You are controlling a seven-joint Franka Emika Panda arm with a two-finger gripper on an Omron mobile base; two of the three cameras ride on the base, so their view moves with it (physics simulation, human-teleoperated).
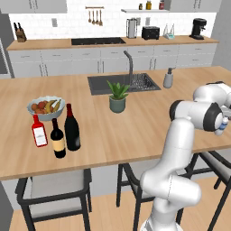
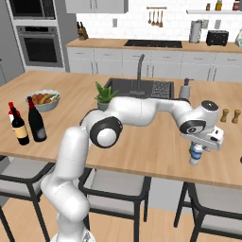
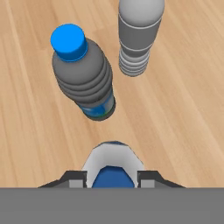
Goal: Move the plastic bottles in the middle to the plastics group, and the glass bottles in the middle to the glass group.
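My gripper [image 3: 113,177] is shut on a small clear plastic bottle [image 3: 113,168] with a blue cap, near the counter's front right edge. The held bottle [image 2: 194,156] hangs upright under the hand [image 2: 203,137]; whether its base touches the wood I cannot tell. Just beyond it stand another blue-capped, blue-labelled bottle [image 3: 85,74] and a pale grey unlabelled bottle [image 3: 138,37]. Far left, the tall near-black wine bottle [image 1: 71,128] with a red top stands beside the shorter tan-labelled dark bottle [image 1: 57,139] and the red bottle [image 1: 39,131].
A fruit bowl [image 1: 46,107] sits behind the glass bottles. A potted plant [image 1: 117,97] stands mid-counter before the sink [image 1: 101,84], with a soap dispenser [image 1: 168,79] to its right. Two pepper mills [image 2: 230,116] stand at the far right. Stools [image 1: 54,189] line the front edge.
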